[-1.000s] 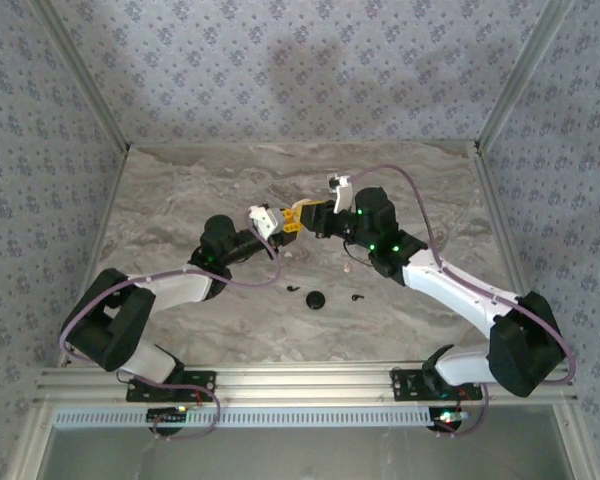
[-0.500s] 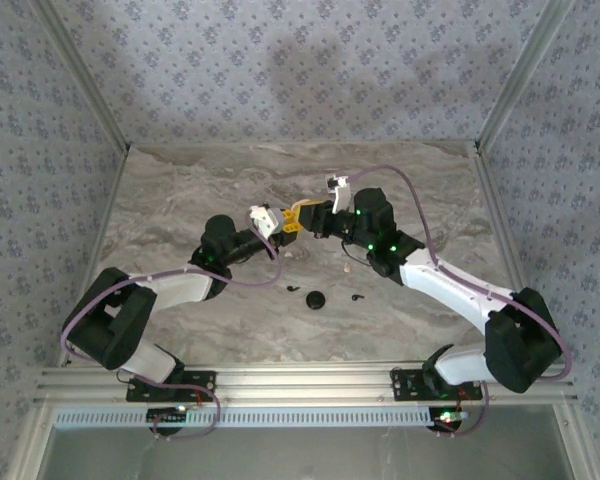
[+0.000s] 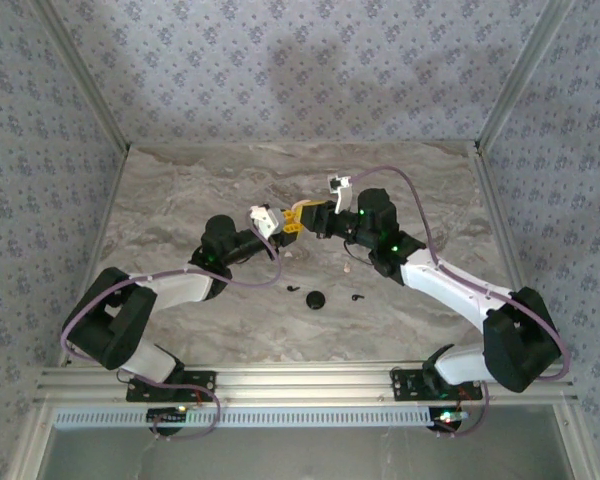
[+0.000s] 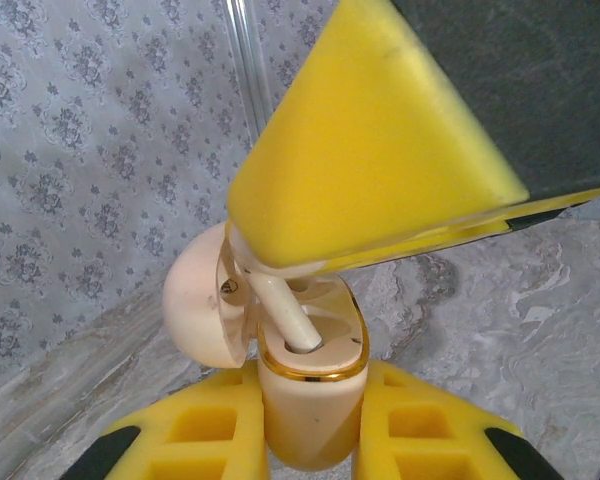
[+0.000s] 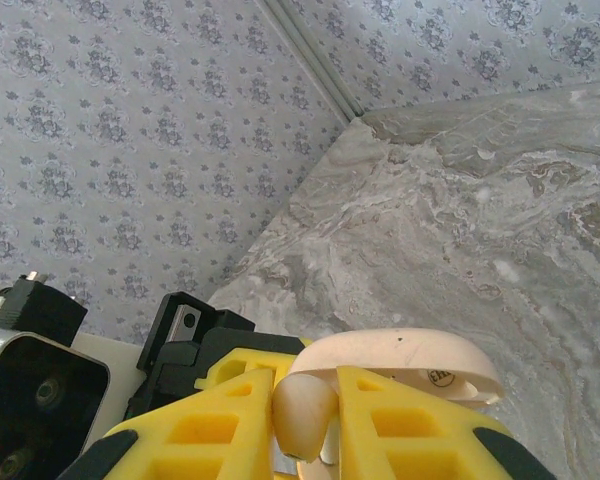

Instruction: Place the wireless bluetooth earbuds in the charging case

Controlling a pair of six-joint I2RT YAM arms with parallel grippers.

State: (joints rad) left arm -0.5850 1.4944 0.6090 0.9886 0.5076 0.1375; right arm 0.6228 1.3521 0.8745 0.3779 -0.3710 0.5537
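Note:
The charging case (image 4: 315, 420) is cream with a gold rim, and its lid (image 4: 195, 300) is swung open to the left. My left gripper (image 4: 315, 445) is shut on the case body and holds it upright above the table. My right gripper (image 5: 305, 420) is shut on a cream earbud (image 5: 302, 415). That earbud's stem (image 4: 285, 318) stands in a slot of the case, under the right gripper's yellow finger (image 4: 370, 150). In the top view the two grippers, left (image 3: 283, 227) and right (image 3: 301, 212), meet tip to tip over mid-table.
On the marble table (image 3: 180, 200), nearer the arm bases, lie a round black puck (image 3: 315, 299) and two tiny black stemmed buds (image 3: 291, 289) (image 3: 357, 296). Patterned walls close in the back and both sides.

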